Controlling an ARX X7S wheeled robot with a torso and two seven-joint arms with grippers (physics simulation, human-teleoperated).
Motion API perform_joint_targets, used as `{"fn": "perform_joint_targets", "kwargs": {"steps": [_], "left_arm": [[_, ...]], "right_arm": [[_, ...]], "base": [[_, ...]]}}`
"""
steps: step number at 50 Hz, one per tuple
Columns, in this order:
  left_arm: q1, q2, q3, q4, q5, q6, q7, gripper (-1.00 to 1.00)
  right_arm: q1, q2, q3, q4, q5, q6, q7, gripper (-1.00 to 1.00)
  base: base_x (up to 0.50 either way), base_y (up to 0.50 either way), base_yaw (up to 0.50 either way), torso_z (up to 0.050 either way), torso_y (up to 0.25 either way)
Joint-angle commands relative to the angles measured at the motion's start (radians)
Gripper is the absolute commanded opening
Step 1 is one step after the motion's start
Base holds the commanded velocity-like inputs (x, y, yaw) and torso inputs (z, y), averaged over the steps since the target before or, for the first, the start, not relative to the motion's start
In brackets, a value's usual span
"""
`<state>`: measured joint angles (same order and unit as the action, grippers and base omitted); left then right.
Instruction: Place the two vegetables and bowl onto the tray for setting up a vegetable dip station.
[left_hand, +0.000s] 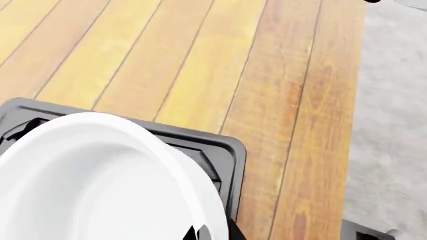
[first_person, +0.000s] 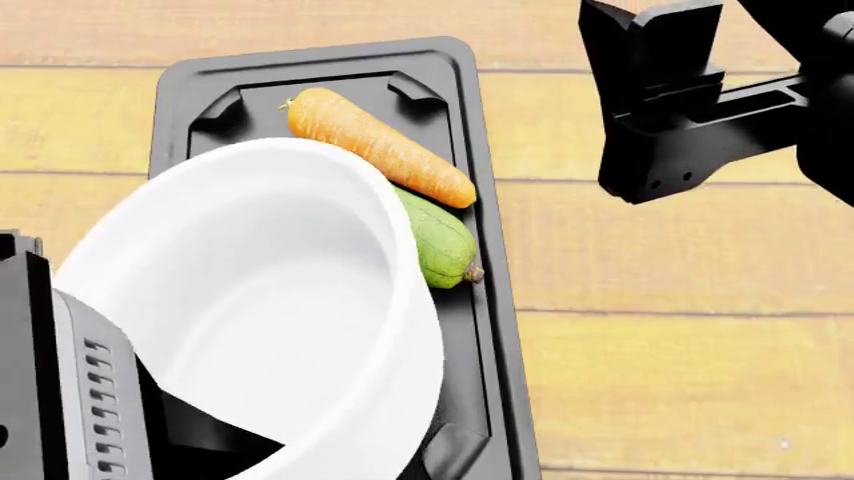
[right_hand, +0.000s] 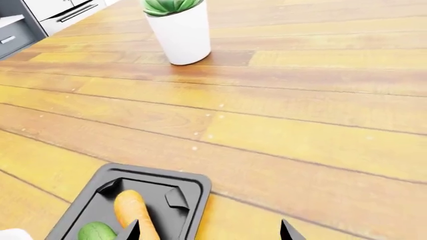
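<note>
In the head view the left gripper (first_person: 200, 440) sits at the lower left of the frame, clenched on the near rim of the bowl (first_person: 254, 310). The bowl fills the lower left and centre, tilted, its mouth facing up toward the camera, held over the near part of the tray (first_person: 487, 330).

The main risk, as I judge it, is the landing. The bowl is about as wide as the tray, so a small sideways error would leave one edge riding on the raised rim, and it could rock or slide off when let go. Its far edge also overlaps the cucumber (first_person: 441, 245); lowering it there could pin the cucumber or leave the bowl perched on it.

Further up, the cucumber lies in the middle of the tray near its right rim, partly hidden by the bowl, its brown stem tip pointing toward the lower right. Just beyond, apparently touching it, the carrot (first_person: 380, 147) lies on a diagonal, long axis running from upper left to centre right.

The tray's long axis runs bottom to top of the frame.

At upper right the right gripper (right_hand: 208, 231) hangs over bare table (first_person: 667, 300), released and holding nothing, well apart from the tray.
</note>
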<state>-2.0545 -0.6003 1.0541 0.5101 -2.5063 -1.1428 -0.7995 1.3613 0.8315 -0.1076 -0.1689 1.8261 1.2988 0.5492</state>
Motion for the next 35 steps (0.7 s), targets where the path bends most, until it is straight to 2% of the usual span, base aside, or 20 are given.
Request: {"fn": "perform_joint_targets", "kwargs": {"steps": [1, 28, 29, 35], "left_arm": [[-0.005, 0.014, 0.017, -0.031, 0.036, -0.03, 0.002, -1.0], [0.041, 0.032, 0.054, -0.04, 0.083, -0.044, 0.008, -1.0], [0.028, 0.031, 0.055, -0.037, 0.065, -0.04, 0.004, 1.0], [0.019, 0.034, 0.052, -0.04, 0.058, -0.035, 0.007, 1.0]], "right_arm": [[-0.033, 0.017, 0.012, -0.01, 0.004, -0.013, -0.009, 1.0], [-0.106, 0.017, 0.028, -0.026, -0.041, -0.055, -0.055, 1.0], [-0.107, 0.016, 0.027, -0.026, -0.041, -0.056, -0.057, 1.0], [-0.117, 0.012, 0.024, -0.028, -0.051, -0.062, -0.067, 1.0]], "base": [[0.0, 0.0, 0.0, 0.0, 0.0], [0.0, 0.0, 0.0, 0.0, 0.0], [0.01, 0.0, 0.0, 0.0, 0.0], [0.0, 0.0, 0.0, 0.0, 0.0]]}}
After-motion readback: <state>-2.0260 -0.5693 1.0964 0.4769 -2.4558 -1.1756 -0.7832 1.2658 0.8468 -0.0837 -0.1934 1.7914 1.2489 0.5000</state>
